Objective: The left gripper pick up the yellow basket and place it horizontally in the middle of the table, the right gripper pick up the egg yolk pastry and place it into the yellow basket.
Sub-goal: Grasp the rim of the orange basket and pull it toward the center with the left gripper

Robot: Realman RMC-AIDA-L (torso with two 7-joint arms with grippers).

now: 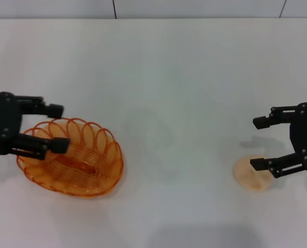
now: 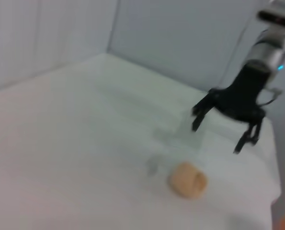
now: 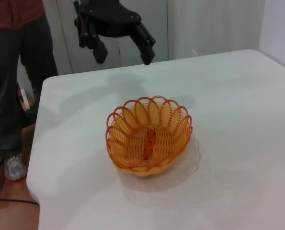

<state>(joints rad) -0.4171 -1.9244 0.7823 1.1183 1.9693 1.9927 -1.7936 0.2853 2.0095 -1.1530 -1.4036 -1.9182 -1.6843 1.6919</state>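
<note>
**Listener:** What did your cameras show, starting with the biggest thing?

**Operator:** I saw the table (image 1: pixel 158 77), plain white and filling the view. The largest thing on it was the yellow basket (image 1: pixel 73 157), an oval of orange-yellow wire with a looped rim. It sat upright on the left side of the table, towards the near edge, not in the middle where I needed it.

**Listener:** And the arms?

**Operator:** My left gripper (image 1: pixel 58 126) was over the left end of the basket. Its jaws stood wide apart. In the head view one finger lay across the rim and the other sat just beyond the far rim. The right wrist view showed it raised above the table behind the basket, so I judged it was not touching. It held nothing. I took it to be on the move, not lined up to close on the rim.

**Listener:** The right side?

**Operator:** My right gripper (image 1: pixel 257 143) was well apart from the basket, at the right edge, jaws also wide and empty. It hung above the table, probably waiting until the basket was placed.

**Listener:** The pastry?

**Operator:** The egg yolk pastry (image 1: pixel 252 173), a small pale round bun, lay on the table right under that gripper's nearer finger, untouched.
</note>
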